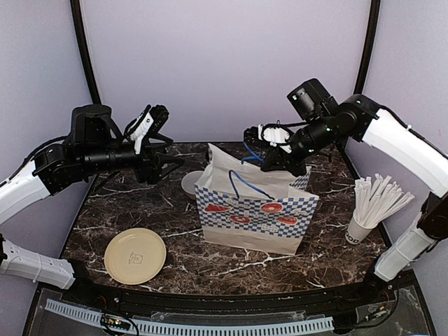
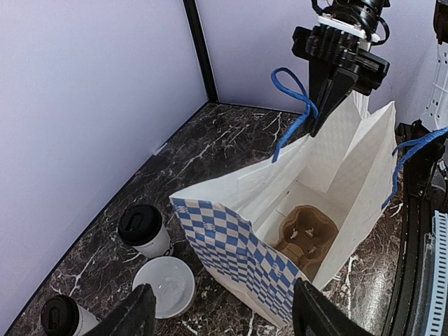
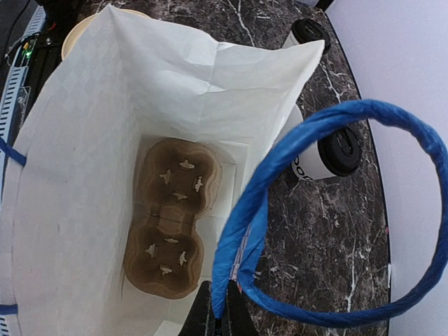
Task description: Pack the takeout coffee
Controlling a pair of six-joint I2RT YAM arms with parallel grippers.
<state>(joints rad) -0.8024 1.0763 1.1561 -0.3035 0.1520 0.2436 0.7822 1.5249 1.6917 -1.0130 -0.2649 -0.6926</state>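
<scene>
Right wrist: right fingers [image 3: 218, 318] clench the blue handle [image 3: 241, 231] of the bag [image 3: 84, 140]; released left fingers [image 2: 133, 311] should next grasp a lidded cup [image 2: 143, 229] beside it.

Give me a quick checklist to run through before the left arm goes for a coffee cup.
1. Bag mouth open: ok.
2. Right gripper shut on the blue handle: ok.
3. Cup carrier flat in the bag bottom, slots empty: ok.
4. Left gripper open and empty: ok.
5. Lidded cup beside the white bowl upright, lid on: ok.
6. Gap between that cup and the bowl for a finger: cannot tell.
</scene>
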